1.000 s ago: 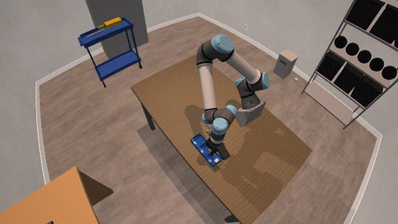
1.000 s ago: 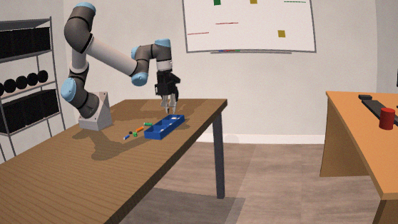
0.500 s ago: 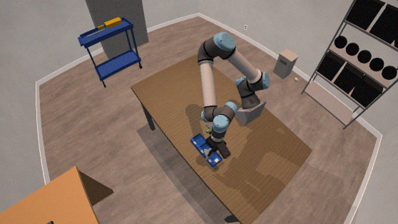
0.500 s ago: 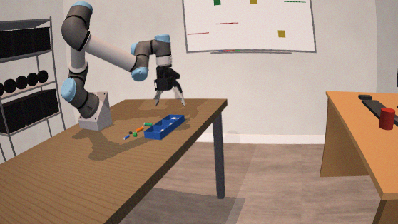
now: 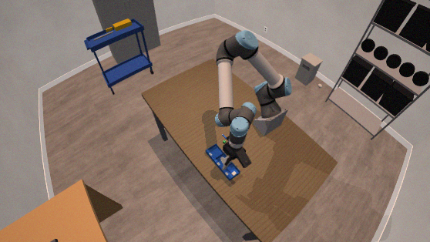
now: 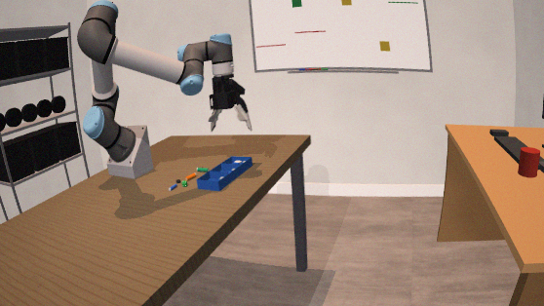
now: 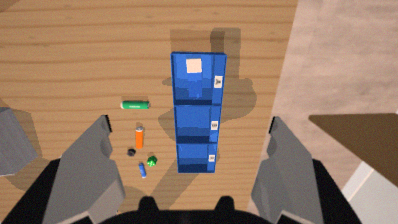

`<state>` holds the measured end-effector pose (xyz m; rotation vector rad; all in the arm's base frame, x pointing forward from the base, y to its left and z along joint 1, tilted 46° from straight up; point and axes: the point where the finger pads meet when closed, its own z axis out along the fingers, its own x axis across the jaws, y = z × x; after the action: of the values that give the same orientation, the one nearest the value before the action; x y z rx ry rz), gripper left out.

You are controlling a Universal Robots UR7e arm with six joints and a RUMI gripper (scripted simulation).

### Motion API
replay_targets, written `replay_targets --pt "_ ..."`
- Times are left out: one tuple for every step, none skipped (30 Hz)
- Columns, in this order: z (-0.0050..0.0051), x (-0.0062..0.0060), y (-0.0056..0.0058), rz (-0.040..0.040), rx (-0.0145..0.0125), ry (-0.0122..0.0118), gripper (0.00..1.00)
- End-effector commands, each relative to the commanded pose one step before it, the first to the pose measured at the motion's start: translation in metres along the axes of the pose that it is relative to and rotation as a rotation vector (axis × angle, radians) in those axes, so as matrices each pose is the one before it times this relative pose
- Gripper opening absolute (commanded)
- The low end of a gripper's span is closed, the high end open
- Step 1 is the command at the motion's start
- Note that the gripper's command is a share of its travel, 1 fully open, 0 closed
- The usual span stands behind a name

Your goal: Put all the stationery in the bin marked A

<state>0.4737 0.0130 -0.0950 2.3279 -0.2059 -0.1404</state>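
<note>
A row of three joined blue bins [image 5: 214, 152] [image 6: 216, 178] [image 7: 196, 122] stands upright near the table's edge. The end bin, marked A [image 7: 218, 81], holds a pale square piece [image 7: 194, 65] [image 5: 233, 174]. Beside the bins lie a green marker [image 7: 135, 104] [image 6: 202, 170], an orange pen-like piece [image 7: 139, 137] [image 6: 190, 176], a small black piece [image 7: 131, 151], a small green piece [image 7: 152, 160] [image 6: 184, 183] and a short blue piece [image 7: 143, 170] [image 6: 173, 186]. My gripper [image 5: 236, 161] [image 6: 230, 125] [image 7: 191, 117] is wide open and empty, high above the bins.
The wooden table [image 5: 177, 96] [image 6: 73, 244] [image 7: 75, 50] ends just beyond the bins. The robot's base [image 5: 270, 121] [image 6: 129, 161] stands on it. An orange table [image 6: 492, 195] with a red cylinder [image 6: 528, 162], a blue cart [image 5: 115, 35] and a shelf rack [image 5: 385, 65] stand apart.
</note>
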Motion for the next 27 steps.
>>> replay_targets --pt "-0.02101 0.00026 -0.00008 0.00074 -0.00082 -0.00124 1.00" --pt "-0.00400 0.00000 0.00000 0.00000 0.00001 0.00000 1.00" --pt "-0.00400 0.00000 0.00000 0.00000 0.00001 0.00000 1.00" --pt "-0.00400 0.00000 0.00000 0.00000 0.00001 0.00000 1.00" --pt "0.00000 0.00000 0.00000 0.00000 0.00000 0.00000 1.00" --pt "0.00000 0.00000 0.00000 0.00000 0.00000 0.00000 1.00" --pt "-0.00402 0.00001 -0.00001 0.00000 0.00000 -0.00001 1.00" --pt "-0.00400 0.00000 0.00000 0.00000 0.00001 0.00000 1.00" --pt "-0.00400 0.00000 0.00000 0.00000 0.00001 0.00000 1.00" --pt "-0.00400 0.00000 0.00000 0.00000 0.00001 0.00000 1.00" --pt "-0.00400 0.00000 0.00000 0.00000 0.00001 0.00000 1.00" --pt "-0.00400 0.00000 0.00000 0.00000 0.00001 0.00000 1.00" --pt "-0.00400 0.00000 0.00000 0.00000 0.00001 0.00000 1.00" --pt "-0.00400 0.00000 0.00000 0.00000 0.00001 0.00000 1.00" --pt "-0.00400 0.00000 0.00000 0.00000 0.00001 0.00000 1.00" --pt "-0.00400 0.00000 0.00000 0.00000 0.00001 0.00000 1.00" --pt "-0.00400 0.00000 0.00000 0.00000 0.00000 0.00000 1.00" --pt "-0.00400 0.00000 0.00000 0.00000 0.00000 0.00000 1.00" --pt "-0.00183 0.00000 0.00000 0.00000 0.00000 0.00000 1.00" --pt "-0.00001 0.00001 -0.00001 0.00000 0.00000 0.00000 1.00" --pt "-0.00001 0.00001 0.00000 0.00000 0.00000 0.00000 1.00" --pt "0.00000 0.00000 0.00000 0.00000 0.00000 0.00000 1.00" --pt "0.00000 0.00000 0.00000 0.00000 0.00000 0.00000 1.00" --pt "-0.00001 0.00001 -0.00001 0.00000 0.00000 -0.00001 1.00" --pt "0.00000 0.00000 0.00000 0.00000 0.00000 0.00000 1.00" --pt "0.00000 0.00000 0.00000 0.00000 0.00000 0.00000 1.00" --pt "0.00000 0.00000 0.00000 0.00000 0.00000 0.00000 1.00"
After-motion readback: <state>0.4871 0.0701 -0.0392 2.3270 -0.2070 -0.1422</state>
